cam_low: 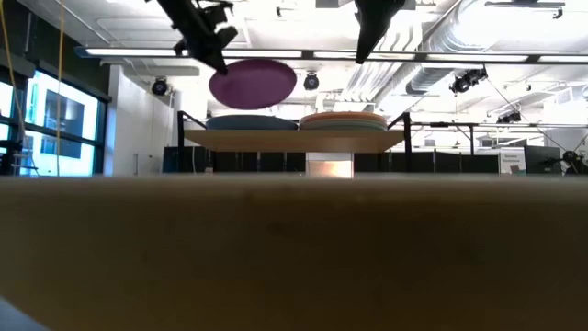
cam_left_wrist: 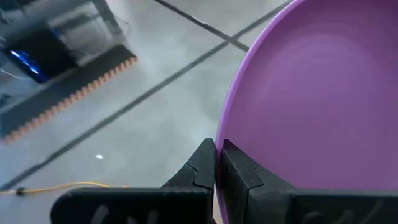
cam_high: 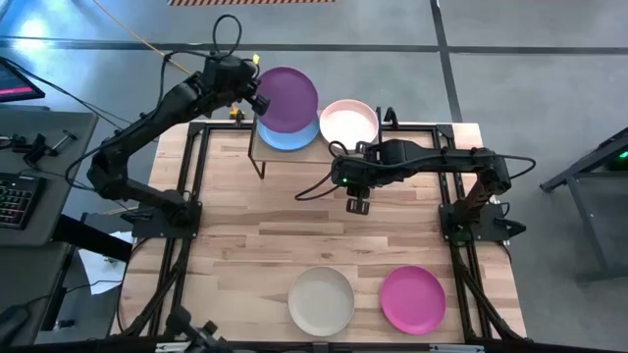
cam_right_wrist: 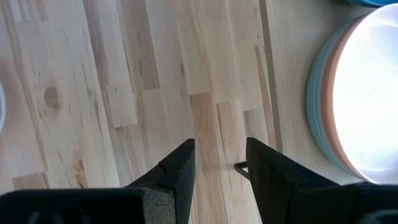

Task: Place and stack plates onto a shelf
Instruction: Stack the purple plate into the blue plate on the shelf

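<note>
Purple plate (cam_high: 287,96) in left hand (cam_left_wrist: 218,163), unmarked

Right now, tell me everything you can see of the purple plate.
The purple plate is round, shallow and matte, uniformly coloured, with a low raised rim. It is off the shelf, held in the air and tilted, above the blue plate that lies on the shelf's left half. The left tool is shut on its rim, one finger on each face. Nothing else touches it; the pink-topped stack sits beside it on the shelf's right half.
</note>
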Available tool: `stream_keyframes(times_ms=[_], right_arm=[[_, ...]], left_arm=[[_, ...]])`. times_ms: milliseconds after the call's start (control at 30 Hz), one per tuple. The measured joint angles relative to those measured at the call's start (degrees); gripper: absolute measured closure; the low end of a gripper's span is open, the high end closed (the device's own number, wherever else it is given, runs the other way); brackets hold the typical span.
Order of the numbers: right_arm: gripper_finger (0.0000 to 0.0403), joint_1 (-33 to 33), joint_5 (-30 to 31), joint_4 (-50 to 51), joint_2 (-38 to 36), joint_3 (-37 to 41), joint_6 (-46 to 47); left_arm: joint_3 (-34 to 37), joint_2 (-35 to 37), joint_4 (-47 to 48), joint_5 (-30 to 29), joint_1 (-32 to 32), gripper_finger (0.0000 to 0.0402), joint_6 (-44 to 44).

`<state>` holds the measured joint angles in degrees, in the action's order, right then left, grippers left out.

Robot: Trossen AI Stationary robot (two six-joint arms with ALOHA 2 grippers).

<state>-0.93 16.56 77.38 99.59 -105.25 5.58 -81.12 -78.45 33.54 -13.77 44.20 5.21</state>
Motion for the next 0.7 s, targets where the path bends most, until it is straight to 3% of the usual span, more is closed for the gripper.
stream_keyframes(times_ms=[167,700], right_arm=[[0.0279,0.0,0.0,0.0,0.0,0.0,0.0],[0.0279,0.0,0.0,0.0,0.0,0.0,2.1]], left_arm=[[0.0,-0.7,-0.5,7.3,3.3,0.0402,-2.8],[0.0,-3.1,5.2,9.0,3.8,0.0401,-3.1]])
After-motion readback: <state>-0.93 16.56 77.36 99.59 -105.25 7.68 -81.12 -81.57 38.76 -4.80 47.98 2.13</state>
